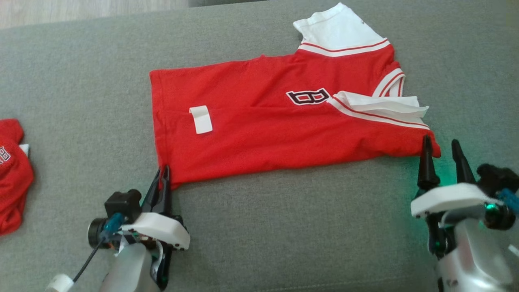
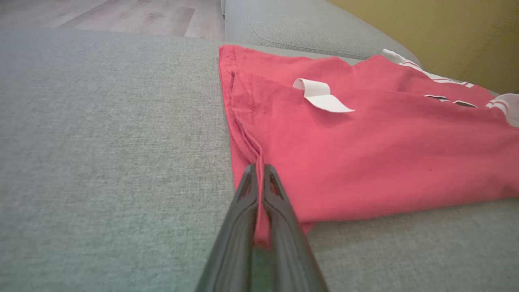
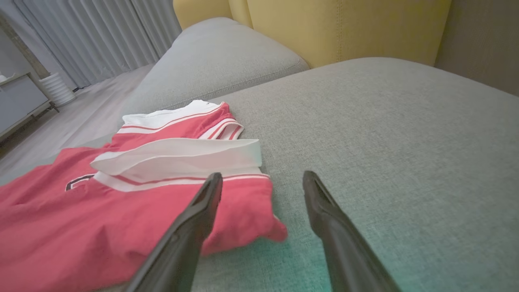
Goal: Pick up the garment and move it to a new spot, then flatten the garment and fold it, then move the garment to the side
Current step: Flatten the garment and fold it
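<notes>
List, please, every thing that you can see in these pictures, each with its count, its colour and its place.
red shirt: 1, red with white sleeves and trim, laid out on the sofa seat
label: 1, white, on the shirt near its hem
second garment: 1, red, bunched at the head view's left edge
sofa: 1, grey, under both garments
backrest: 1, yellow, behind the seat
floor: 1, pale wood, beyond the sofa
curtains: 1 set, pale grey, far side of the room
left gripper: 1, dark fingers, shut on the shirt's hem corner
right gripper: 1, dark fingers, open at the shirt's shoulder corner
</notes>
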Tool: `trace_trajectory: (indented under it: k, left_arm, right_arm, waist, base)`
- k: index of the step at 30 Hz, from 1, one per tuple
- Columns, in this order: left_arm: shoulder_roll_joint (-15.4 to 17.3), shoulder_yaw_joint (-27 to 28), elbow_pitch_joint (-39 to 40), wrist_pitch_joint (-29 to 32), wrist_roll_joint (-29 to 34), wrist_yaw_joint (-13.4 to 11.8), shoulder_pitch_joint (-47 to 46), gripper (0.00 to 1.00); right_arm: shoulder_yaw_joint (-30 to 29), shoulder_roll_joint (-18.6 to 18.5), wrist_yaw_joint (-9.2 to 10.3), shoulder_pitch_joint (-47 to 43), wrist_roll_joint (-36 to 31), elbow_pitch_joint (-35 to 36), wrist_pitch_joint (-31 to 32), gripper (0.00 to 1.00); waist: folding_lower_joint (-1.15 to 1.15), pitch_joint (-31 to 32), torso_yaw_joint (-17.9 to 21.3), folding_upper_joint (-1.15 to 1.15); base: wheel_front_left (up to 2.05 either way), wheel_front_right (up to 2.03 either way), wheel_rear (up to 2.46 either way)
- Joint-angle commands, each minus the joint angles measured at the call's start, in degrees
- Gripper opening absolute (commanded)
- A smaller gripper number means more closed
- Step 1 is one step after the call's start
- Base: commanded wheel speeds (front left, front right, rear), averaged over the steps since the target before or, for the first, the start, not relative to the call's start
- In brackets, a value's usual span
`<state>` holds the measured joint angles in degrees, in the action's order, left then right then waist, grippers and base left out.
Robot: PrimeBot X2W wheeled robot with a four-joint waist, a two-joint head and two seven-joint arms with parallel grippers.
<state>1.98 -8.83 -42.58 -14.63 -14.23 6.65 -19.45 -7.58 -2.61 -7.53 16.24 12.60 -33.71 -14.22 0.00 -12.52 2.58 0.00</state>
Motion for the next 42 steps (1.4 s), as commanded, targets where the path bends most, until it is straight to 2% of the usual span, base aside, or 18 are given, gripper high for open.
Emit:
trace_trajectory:
  k: [1,11,18,26,27,28,29,35,42]
  left_arm:
    - [0.9,0.9,1.6,-0.4,-0.5,0.1,-1.0,0.00]
    - [0.9,-0.5,1.9,-0.4,-1.2,-0.3,-1.4,0.00]
    - [0.9,-1.0,2.0,-0.4,-1.7,-0.5,-1.3,0.00]
    - [0.9,-1.0,1.9,-0.4,-1.7,-0.5,-1.1,0.00]
    - [0.9,-1.0,1.9,-0.4,-1.8,-0.5,-1.1,0.00]
    - [0.9,-0.9,2.0,-0.4,-1.8,-0.5,-0.9,0.00]
    - [0.9,-0.9,2.0,-0.4,-1.9,-0.6,-0.8,0.00]
    - [0.9,0.2,3.5,-0.4,-2.4,-1.1,0.8,0.00]
    - [0.9,1.2,5.7,-0.4,-3.1,-1.8,5.5,0.00]
  right_arm:
    - [1.0,-0.3,0.04,3.3,0.8,0.1,-0.8,1.00]
    - [1.3,-0.3,0.04,8.5,1.9,-8.9,-0.8,1.00]
    - [-1.0,-0.3,0.04,7.4,-0.1,-12.9,-0.8,1.00]
    - [1.1,-0.3,0.04,6.0,0.7,-14.7,-0.8,1.00]
    - [1.7,-0.3,0.04,5.5,1.0,-14.9,-0.8,0.70]
    - [2.3,-0.3,0.04,5.2,1.3,-15.0,-0.8,0.13]
    - [2.6,-0.3,0.04,4.8,1.6,-15.0,-0.8,0.00]
    - [-0.7,-0.3,0.04,3.2,-0.7,-9.3,-0.8,0.00]
    - [-4.1,-1.0,0.04,-0.9,-2.3,-4.4,-0.8,0.00]
  waist:
    - [0.00,-0.4,-0.2,0.00]
    - [0.00,-1.3,-0.6,0.00]
    - [0.00,-1.9,-0.9,0.00]
    - [0.00,-2.1,-1.3,0.00]
    - [0.00,-2.0,-1.4,0.00]
    - [0.00,-1.9,-1.4,0.00]
    - [0.00,-1.8,-1.4,0.00]
    - [0.00,0.2,-1.4,0.00]
    - [0.00,5.3,-2.6,0.00]
  base:
    - [0.00,0.00,0.00]
    - [0.00,0.00,0.00]
    - [0.00,0.00,0.00]
    - [0.00,0.00,0.00]
    - [0.00,0.00,0.00]
    - [0.00,0.00,0.00]
    - [0.00,0.00,0.00]
    - [0.00,0.00,0.00]
    - [0.00,0.00,0.00]
